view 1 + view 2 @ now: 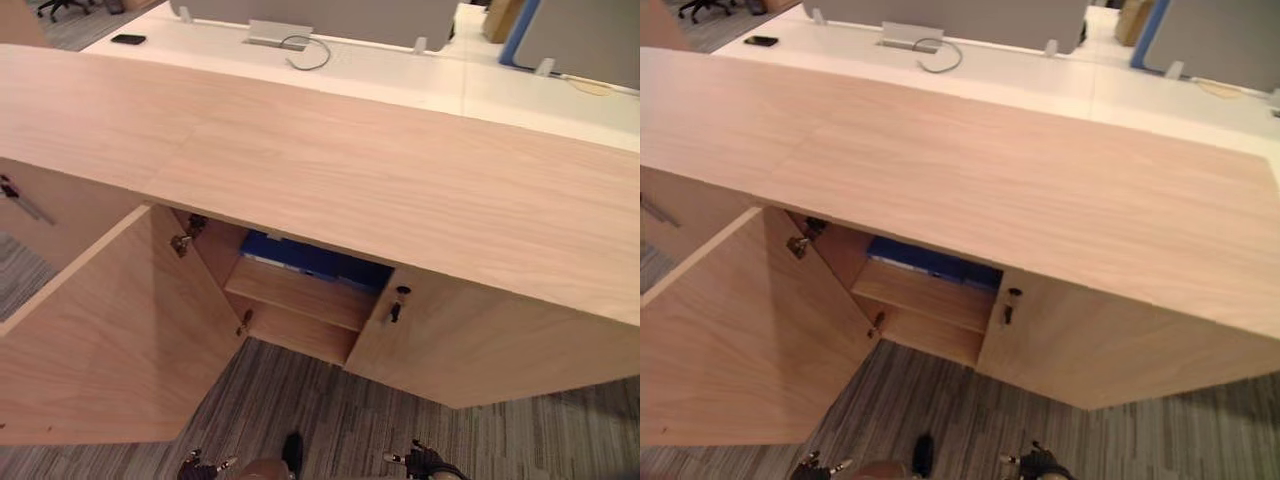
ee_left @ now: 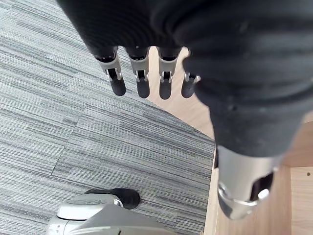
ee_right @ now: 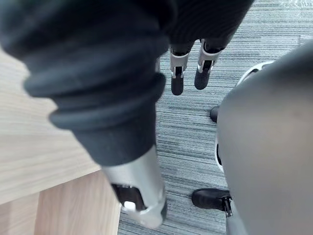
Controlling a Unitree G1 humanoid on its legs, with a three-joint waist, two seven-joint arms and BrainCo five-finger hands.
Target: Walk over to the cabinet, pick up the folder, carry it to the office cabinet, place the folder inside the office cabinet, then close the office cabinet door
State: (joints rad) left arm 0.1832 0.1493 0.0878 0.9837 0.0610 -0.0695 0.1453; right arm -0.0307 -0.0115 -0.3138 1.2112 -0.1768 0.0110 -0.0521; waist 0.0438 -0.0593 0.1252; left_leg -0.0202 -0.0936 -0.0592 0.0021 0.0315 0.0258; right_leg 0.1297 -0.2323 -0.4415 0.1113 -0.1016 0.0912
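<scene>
blue folder point(image 1: 300, 257) on shelf point(image 1: 298, 292), door point(image 1: 110, 330) open

the blue folder point(image 1: 305, 260) lies mostly hidden under the cabinet top point(image 1: 400, 170).

cabinet point(image 1: 400, 190): matt wood | hinge point(image 1: 181, 242): shiny metal | floor point(image 1: 330, 410): ribbed gry carpet

Both eye views: from the head, steeply down on the office cabinet point(image 1: 400, 190), sharing nearly all of it. Wrist views: very close, facing carpet point(image 2: 58, 107), probably straight down.
</scene>
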